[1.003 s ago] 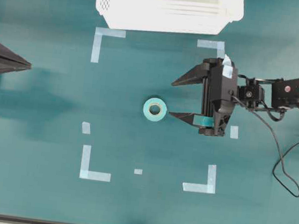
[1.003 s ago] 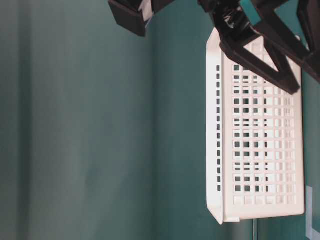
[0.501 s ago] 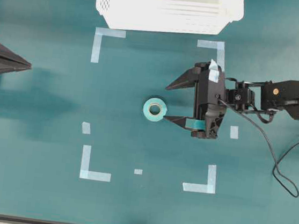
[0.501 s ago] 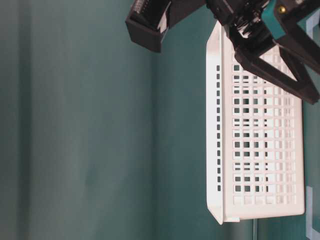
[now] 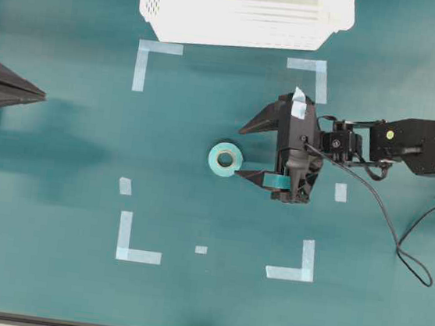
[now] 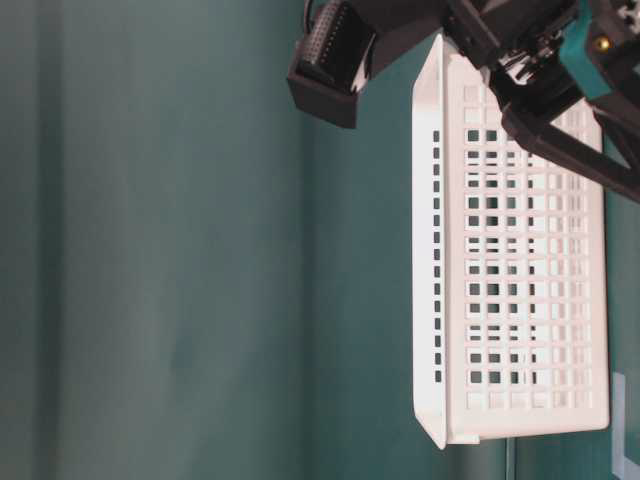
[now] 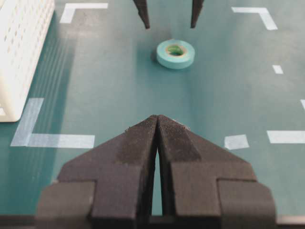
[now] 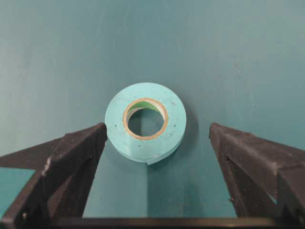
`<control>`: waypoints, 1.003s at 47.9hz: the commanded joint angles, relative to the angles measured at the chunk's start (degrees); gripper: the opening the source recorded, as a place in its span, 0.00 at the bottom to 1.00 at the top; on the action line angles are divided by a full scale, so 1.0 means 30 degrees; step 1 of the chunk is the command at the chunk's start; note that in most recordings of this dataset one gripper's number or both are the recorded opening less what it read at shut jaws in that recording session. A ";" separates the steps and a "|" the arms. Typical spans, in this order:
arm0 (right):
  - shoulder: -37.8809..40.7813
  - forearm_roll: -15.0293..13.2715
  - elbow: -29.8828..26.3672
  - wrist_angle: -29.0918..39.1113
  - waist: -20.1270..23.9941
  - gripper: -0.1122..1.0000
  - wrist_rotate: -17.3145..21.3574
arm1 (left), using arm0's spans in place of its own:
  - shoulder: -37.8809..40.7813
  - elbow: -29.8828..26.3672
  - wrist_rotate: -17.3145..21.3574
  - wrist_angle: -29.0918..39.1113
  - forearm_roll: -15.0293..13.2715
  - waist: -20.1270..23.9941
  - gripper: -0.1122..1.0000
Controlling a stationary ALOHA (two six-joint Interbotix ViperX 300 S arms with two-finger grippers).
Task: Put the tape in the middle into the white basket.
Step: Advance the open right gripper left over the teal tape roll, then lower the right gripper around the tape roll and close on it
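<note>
the tape (image 5: 225, 159) lay flat on the green table (image 5: 57, 192), near the middle of the overhead frame, inside the pale corner marks (image 5: 139, 235). those marks seemed to show the spot where the roll should start. it was a small ring with the hole facing up, so two fingers could close on its round outside.

the right gripper (image 5: 241, 149) was on the right of the roll, with its jaws wide apart. it held nothing. in the right wrist view the roll sat in the middle, with one dark finger (image 8: 66, 157) at the lower left and the other at the lower right. the jaws looked wide enough to go around the roll, which was likely why they were spread so far. one finger tip looked very near the roll's edge, but i could not tell if it touched.

the left gripper (image 7: 157, 121) was at the left edge of the overhead frame, jaws pressed together, well apart from the roll.

the white basket (image 5: 242, 12) sat at the top of the frame, with no roll in it.
</note>
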 commanded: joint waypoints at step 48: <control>0.1875 0.0117 -0.1758 -0.0088 0.0234 1.00 0.0117 | 0.0146 -0.0205 0.0029 -0.0146 -0.0029 0.0000 0.00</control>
